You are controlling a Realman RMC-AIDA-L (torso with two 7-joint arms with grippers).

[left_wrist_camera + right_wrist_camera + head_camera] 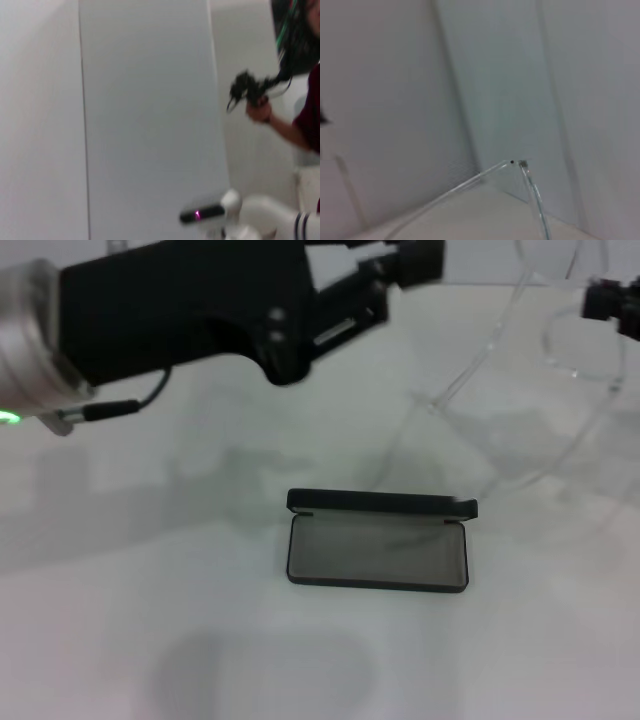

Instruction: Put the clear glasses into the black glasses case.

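**Right tool carries glasses high, beyond the open case**

Right tool (612,308) is seen at the head view's upper right edge, with the glasses (560,350) hanging from it, lifted off the desk (120,620). The lens front is held at the tool and the thin arms trail down and away towards the left tool (405,265); whether the fingers are clamped on the frame cannot be told for certain, though the glasses are plainly borne by it. The left tool's fingers cannot be judged either.

The case (378,552) lies open below and nearer than both tools, lid raised on its far side, its long axis running across.

The glasses are judged light, springy and slick; a grip on the stiff front near a hinge would suit best. Their long axis must be turned parallel to the case's, arms folded in.
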